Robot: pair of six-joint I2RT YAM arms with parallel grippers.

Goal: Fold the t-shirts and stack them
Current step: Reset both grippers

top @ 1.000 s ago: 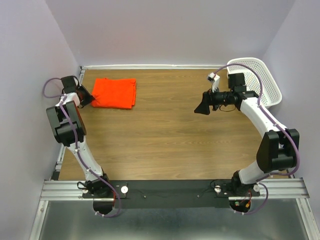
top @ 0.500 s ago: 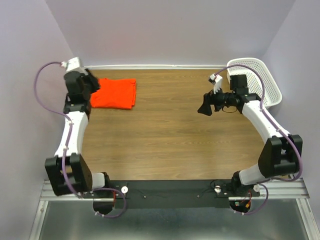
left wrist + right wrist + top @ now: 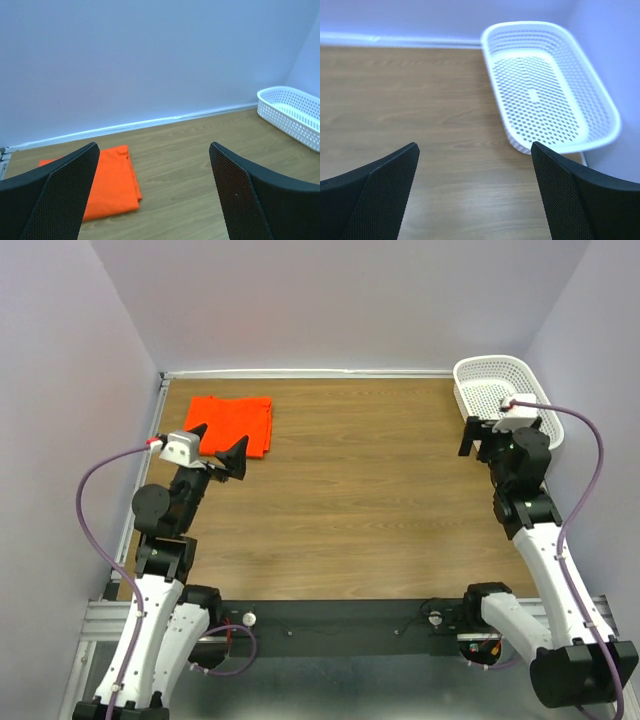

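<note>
Left end effector (image 3: 218, 445) was spread wide with nothing between its fingers (image 3: 65, 200), held up off the wood surface (image 3: 350, 500) on the left side. The t-shirt (image 3: 232, 425) lay folded flat in the far-left corner, close to the back wall (image 3: 350, 300). In the left wrist view it sat ahead and left of the gap, partly hidden behind my left finger. From above, both fingertips overlapped its near edge; couldn't tell if they touched. Middle of the surface was bare wood. Right end effector (image 3: 478, 438) was also spread, gripping nothing, pointed at the near end of the white perforated basket (image 3: 500, 370) in the far-right corner.
</note>
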